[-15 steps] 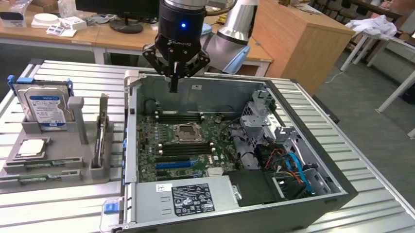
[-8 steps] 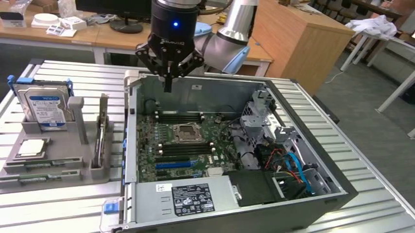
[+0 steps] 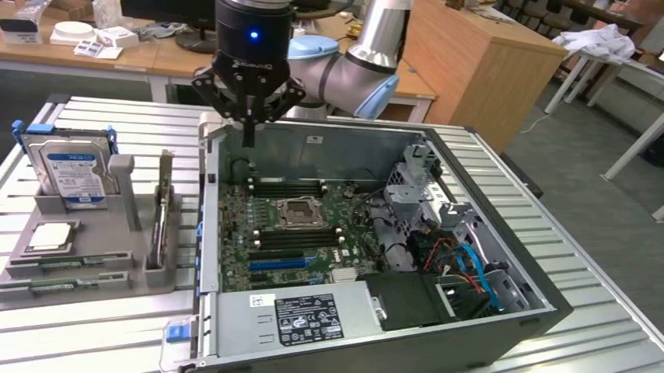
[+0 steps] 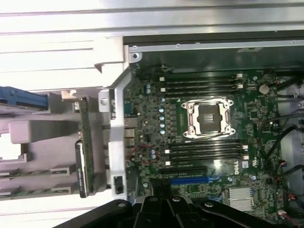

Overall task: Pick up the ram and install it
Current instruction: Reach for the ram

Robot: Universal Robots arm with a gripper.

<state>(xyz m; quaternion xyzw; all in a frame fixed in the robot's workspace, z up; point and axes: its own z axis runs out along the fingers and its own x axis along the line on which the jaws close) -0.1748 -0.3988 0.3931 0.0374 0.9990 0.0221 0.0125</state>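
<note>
Two rams are standing on edge in the grey tray (image 3: 140, 281), probably for pinching from above. The gripper (image 3: 249, 138) is hovering over the computer case (image 3: 311, 138) rim nearby, jaws pressed together, carrying nothing.

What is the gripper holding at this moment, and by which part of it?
Nothing. The gripper is shut with nothing between its fingers, and it hangs above the wall of the open computer case.
</note>
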